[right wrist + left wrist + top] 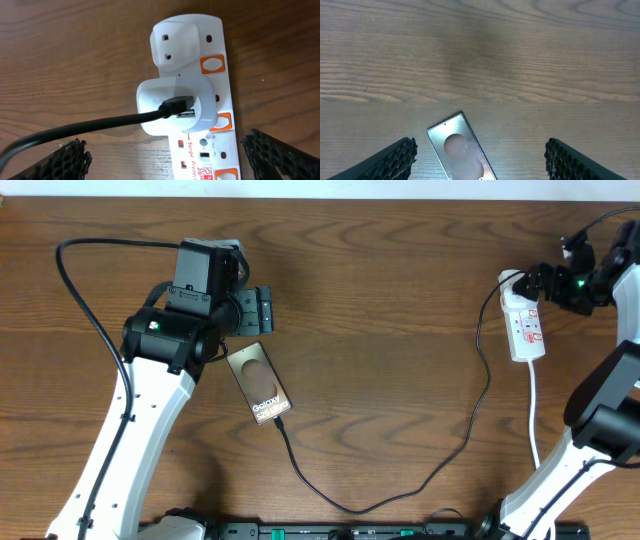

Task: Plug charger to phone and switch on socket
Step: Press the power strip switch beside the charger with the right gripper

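- phone (259, 388) flat on table (380, 280), left of centre, reads "Galaxy"; charger (400, 490) tip at its lower end
- socket (220, 100) far right, label "Surge Protect"
- left gripper (480, 152) wide above phone
- right gripper (165, 150) wide over socket

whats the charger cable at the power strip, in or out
In: the charger cable ends in a USB plug seated in the white adapter on the power strip.

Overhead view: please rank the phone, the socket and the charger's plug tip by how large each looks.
1. The socket and the phone look nearly alike. The socket is slightly longer and the phone slightly wider, so I do not rank them.
2. The charger's plug tip is clearly smallest.
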`<state>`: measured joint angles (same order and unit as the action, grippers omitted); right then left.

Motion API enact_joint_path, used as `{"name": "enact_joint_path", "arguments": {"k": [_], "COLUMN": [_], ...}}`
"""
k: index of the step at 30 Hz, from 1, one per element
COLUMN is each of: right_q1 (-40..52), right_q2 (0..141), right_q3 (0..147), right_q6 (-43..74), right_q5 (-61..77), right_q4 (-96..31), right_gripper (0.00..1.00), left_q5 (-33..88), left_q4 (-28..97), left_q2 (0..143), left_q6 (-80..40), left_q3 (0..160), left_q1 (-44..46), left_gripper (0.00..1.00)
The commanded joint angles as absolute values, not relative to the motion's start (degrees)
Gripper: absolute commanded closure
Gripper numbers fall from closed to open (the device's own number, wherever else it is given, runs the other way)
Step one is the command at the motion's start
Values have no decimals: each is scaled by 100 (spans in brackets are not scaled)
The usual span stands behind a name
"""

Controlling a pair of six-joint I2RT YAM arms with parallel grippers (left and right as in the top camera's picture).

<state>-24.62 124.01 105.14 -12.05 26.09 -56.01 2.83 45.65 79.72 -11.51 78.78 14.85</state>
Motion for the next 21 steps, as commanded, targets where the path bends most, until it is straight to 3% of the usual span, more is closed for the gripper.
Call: {"name": "enact_joint_path", "arguments": {"k": [1,21], "right_q1": [-2392,-2084], "right_q2": [12746,13074], "right_q3": [10457,10455], "right_q6": [-1116,-965], "right_q5": [2731,2832], "right_q4": [-5605,-5684], "right_gripper": [1,1], "left_q5": [250,250], "left_q4": [4554,4556], "left_q2": [7975,7975], "left_q6": [-1033,-1033], "left_q3": [7937,7935], "left_q1": [1498,1498], "left_gripper": [16,16]}}
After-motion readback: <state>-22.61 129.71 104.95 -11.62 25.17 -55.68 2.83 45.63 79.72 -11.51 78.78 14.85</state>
